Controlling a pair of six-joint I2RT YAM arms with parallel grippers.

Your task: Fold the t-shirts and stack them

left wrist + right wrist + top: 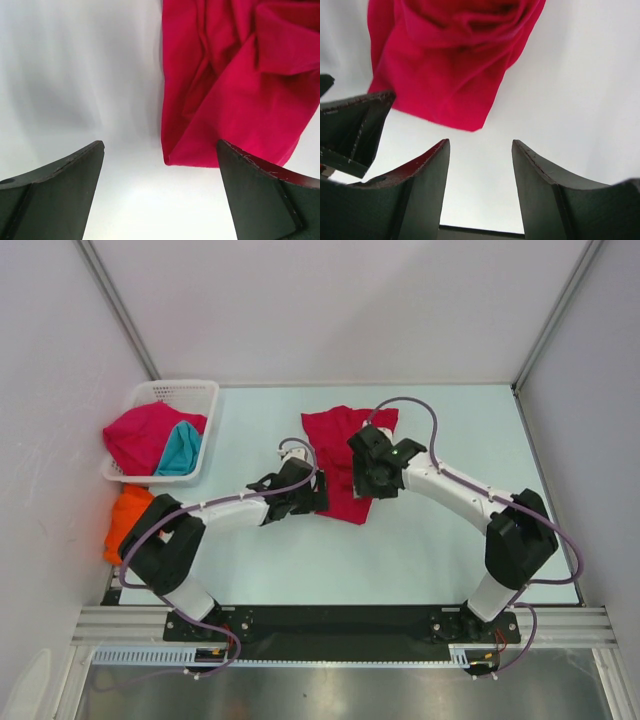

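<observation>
Crimson t-shirt (340,455) lies rumpled right of basket (205,390), fold unfinished. Second crimson t-shirt (140,432) and teal t-shirt (180,452) sit in basket, orange t-shirt (125,520) at its near side. No stack yet. Left gripper (160,145) and right gripper (480,142) are spread, empty.

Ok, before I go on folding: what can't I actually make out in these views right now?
Top view: left gripper and right gripper cover parts of the red t-shirt.
Top view: the left arm hides part of the orange t-shirt.
Top view: the teal t-shirt is bunched in the basket beside a crimson t-shirt; only a patch shows.
Wrist views: the red t-shirt is cut off by the top edge.
</observation>
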